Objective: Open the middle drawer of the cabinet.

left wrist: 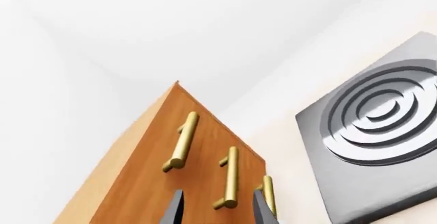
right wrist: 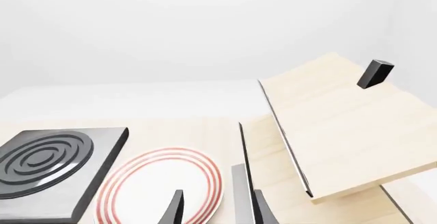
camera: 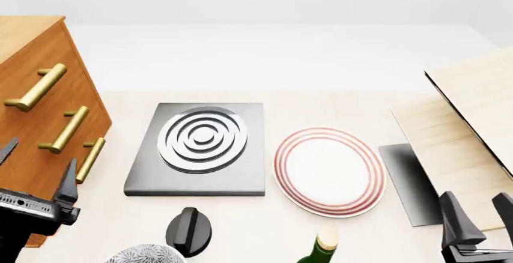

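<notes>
At the far left of the front view, the cabinet is standing on the table with all three drawer fronts looking flush, so I am judging that nothing is opened yet. I am holding my left gripper low in front of it with the fingers spread wide and nothing between them; in the left wrist view my left gripper is lining up so the brass bar of the middle drawer is sitting in the gap just ahead, apart from both fingers, ready for me to close on it. Moving right, the dark square plate with raised rings and the red-rimmed plate are lying side by side, well clear of my reach. Beyond them the pale wooden boards are leaning at the far right. My right gripper is idling there, fingers parted and empty, since this pull is needing only one arm.
</notes>
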{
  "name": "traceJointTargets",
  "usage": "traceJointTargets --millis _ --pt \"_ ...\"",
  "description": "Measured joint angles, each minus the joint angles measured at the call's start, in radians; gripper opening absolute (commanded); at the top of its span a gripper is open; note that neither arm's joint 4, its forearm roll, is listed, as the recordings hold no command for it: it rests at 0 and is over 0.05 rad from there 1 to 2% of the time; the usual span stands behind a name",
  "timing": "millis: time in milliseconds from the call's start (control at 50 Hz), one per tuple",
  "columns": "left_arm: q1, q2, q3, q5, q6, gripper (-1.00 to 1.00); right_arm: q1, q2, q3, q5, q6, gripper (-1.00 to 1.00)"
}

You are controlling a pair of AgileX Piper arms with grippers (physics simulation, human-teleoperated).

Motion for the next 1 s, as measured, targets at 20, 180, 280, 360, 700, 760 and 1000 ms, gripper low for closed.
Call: traceJointTargets --millis 20,180,280,360,700,760,1000 --pt "0.003 0.04 0.008 -0.046 0.016 1.0 0.0 0.0 0.0 0.0 0.0 1.0" --pt "0.021 0.321 0.052 -0.351 0.098 1.0 0.0 -0.003 0.0 0.003 0.0 1.0" --pt "0.035 0.452 0.067 -0.486 0.139 1.0 0.0 -0.003 0.0 0.003 0.0 1.0" --pt "0.047 0.52 0.074 -0.555 0.166 1.0 0.0 -0.003 0.0 0.003 0.0 1.0" --pt "0.082 0.641 0.084 -0.671 0.233 1.0 0.0 -0.003 0.0 0.003 0.0 1.0" --pt "0.085 0.653 0.082 -0.677 0.24 1.0 0.0 -0.003 0.0 0.003 0.0 1.0" --pt "0.097 0.691 0.063 -0.691 0.269 1.0 0.0 -0.003 0.0 0.003 0.0 1.0"
